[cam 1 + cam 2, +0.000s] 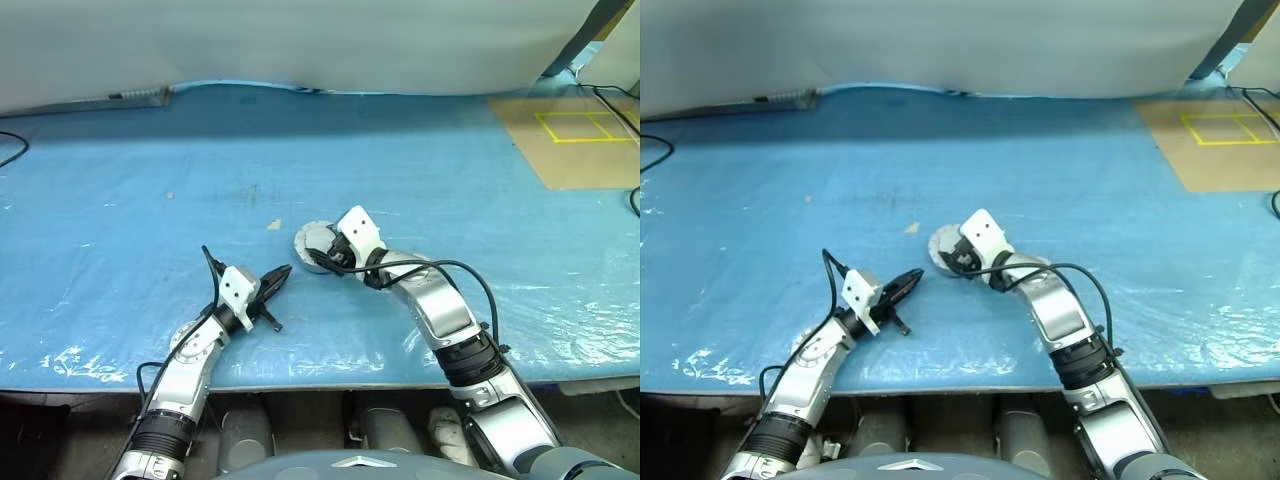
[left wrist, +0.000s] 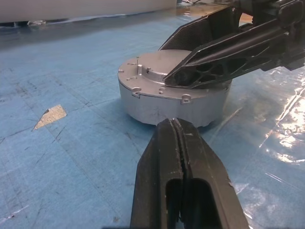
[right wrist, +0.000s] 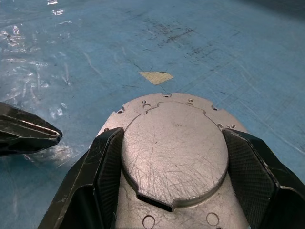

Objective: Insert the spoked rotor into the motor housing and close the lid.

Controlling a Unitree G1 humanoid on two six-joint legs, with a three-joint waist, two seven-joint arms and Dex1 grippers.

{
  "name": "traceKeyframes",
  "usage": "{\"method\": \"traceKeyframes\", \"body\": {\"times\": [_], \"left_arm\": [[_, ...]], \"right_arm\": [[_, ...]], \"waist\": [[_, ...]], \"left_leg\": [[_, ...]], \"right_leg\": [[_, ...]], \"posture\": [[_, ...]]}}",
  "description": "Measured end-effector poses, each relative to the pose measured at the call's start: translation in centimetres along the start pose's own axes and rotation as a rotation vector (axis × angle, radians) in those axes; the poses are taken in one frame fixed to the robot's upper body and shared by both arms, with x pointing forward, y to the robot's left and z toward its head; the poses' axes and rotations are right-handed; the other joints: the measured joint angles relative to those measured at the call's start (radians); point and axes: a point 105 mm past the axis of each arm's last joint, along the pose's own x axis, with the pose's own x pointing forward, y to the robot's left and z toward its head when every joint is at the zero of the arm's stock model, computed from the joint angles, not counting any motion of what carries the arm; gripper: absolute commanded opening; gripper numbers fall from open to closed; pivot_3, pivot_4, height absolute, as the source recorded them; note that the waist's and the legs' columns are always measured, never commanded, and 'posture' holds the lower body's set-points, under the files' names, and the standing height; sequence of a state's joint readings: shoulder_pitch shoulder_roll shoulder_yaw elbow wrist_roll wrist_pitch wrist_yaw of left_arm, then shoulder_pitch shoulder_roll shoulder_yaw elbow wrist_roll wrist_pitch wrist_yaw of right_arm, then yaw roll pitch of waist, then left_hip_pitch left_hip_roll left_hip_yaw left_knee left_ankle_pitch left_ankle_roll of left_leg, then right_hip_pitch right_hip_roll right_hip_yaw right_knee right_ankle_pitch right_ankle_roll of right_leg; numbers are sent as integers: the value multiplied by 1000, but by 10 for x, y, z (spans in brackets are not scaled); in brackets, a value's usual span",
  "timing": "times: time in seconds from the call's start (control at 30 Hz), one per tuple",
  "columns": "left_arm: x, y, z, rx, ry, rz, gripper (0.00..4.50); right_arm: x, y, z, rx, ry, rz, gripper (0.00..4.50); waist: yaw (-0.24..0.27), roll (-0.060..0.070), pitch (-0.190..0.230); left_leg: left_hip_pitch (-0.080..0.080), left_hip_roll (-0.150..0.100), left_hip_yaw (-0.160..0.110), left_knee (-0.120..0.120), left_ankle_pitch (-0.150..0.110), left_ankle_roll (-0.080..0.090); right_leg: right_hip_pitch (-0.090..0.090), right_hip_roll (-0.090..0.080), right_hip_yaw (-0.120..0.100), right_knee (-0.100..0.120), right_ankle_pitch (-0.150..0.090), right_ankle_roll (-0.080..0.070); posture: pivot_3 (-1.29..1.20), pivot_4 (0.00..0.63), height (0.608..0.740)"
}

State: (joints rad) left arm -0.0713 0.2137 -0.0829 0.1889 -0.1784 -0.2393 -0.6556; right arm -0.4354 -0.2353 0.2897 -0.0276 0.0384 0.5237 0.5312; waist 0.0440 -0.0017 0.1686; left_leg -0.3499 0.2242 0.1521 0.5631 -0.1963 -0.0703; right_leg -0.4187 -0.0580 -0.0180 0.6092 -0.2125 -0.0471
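The motor housing [image 2: 157, 107] is a short silver round body standing on the blue table sheet [image 1: 150, 200]. The lid [image 3: 174, 152], a silver disc with a toothed edge and small screw holes, lies flat on top of it. My right gripper [image 3: 174, 136] reaches over it from the right, its two black fingers pressed against either side of the lid's raised round plate. My left gripper [image 1: 283, 272] is shut with nothing in it, its tip pointing at the housing wall from a short way off. The spoked rotor is hidden.
A tan scrap of tape [image 1: 273, 225] lies on the sheet just left of the housing. A cardboard sheet with a yellow square [image 1: 575, 140] sits at the back right. A black cable [image 1: 10, 148] curls at the far left edge. White cloth hangs along the back.
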Motion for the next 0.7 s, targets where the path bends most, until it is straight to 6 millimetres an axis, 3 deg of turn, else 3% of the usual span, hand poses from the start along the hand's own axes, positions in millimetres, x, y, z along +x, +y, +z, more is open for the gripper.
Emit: {"method": "traceKeyframes", "body": {"times": [0.1,0.3,0.47,0.7], "left_arm": [[9,13,1,-47,53,44,0],[36,35,31,-283,104,78,0],[45,37,37,-582,198,23,0],[54,31,37,-702,227,-18,0]], "right_arm": [[-1,0,0,-3,2,4,2946],[-1,-1,-1,-8,0,7,2946],[-1,0,-2,-3,0,8,2946],[0,0,-3,2,-1,9,2946]], "waist": [[0,0,0],[0,0,0],[1,0,0],[1,0,0]], "left_leg": [[0,0,0,0,0,0],[0,-1,0,1,0,0],[-1,-1,0,0,0,0],[-1,-1,0,1,0,0]], "right_leg": [[0,0,0,0,0,0],[0,0,0,0,0,0],[0,0,0,0,0,0],[1,0,0,0,0,0]], "posture": [[0,150,740],[0,150,740],[0,150,740],[0,150,740]]}}
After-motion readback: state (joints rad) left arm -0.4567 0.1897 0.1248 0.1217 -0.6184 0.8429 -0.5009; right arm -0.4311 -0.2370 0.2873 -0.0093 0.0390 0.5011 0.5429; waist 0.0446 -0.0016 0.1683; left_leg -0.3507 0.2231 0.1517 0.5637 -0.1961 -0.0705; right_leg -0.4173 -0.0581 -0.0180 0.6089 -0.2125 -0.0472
